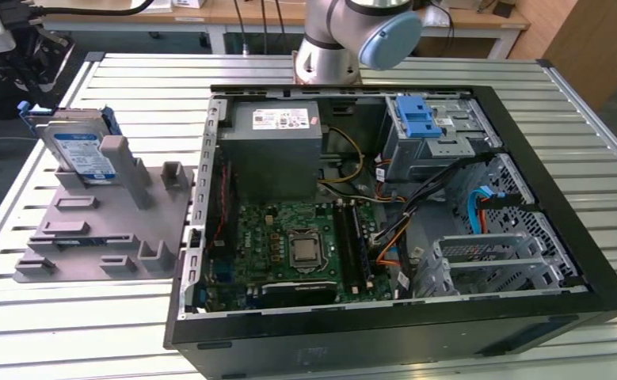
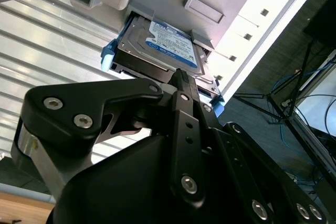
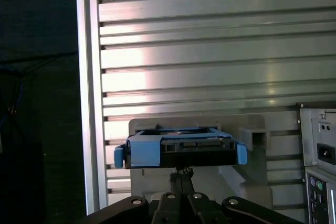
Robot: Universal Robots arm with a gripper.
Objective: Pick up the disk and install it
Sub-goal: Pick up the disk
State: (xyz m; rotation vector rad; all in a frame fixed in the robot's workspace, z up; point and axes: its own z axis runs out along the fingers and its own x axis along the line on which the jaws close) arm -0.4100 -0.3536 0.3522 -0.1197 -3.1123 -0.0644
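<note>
The disk [image 1: 81, 150] stands on edge in a slot of the grey holder [image 1: 97, 229] on the worktop [image 1: 76, 317], at the exterior view's left, beside the open computer case [image 1: 393, 340]. In both wrist views the pincer [image 2: 178, 74] [image 3: 181, 172] is closed on nothing, its tips next to the disk's connector edge (contact cannot be confirmed).
</note>
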